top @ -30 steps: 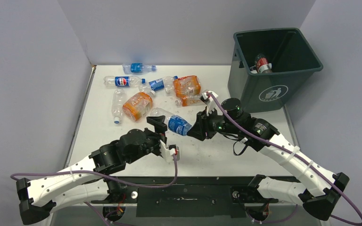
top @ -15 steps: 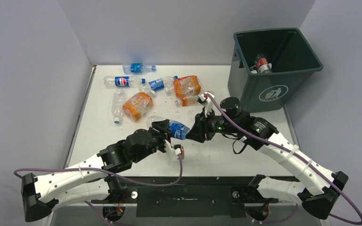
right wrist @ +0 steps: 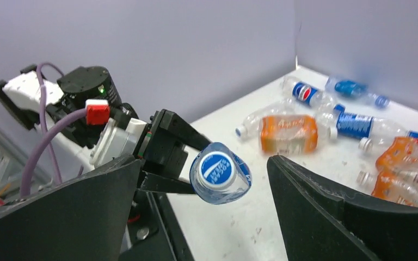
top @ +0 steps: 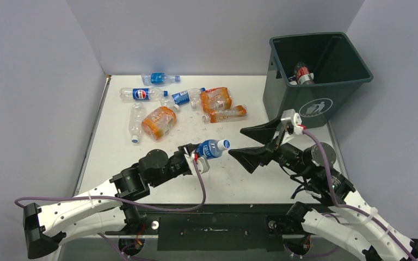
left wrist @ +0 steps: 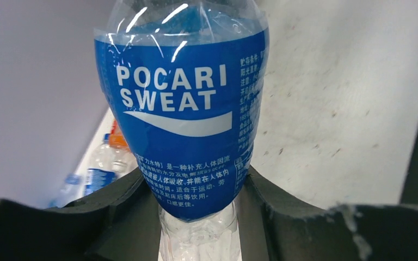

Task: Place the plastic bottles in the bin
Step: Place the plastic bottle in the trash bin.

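Since a second ago our right gripper (top: 238, 142) has let go of the Pocari Sweat bottle (top: 212, 148) and backed toward 4 o'clock, jaws wide. Our left gripper (top: 193, 157) clamps the bottle's lower body near mid-bench (top: 239, 179). We see the bin (top: 310, 109) at 2 o'clock.

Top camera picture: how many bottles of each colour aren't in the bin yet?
Orange bottles: 3
Blue-label bottles: 4, counting the Pocari Sweat bottle held up in the air
Plain clear bottle: 1
Total: 8
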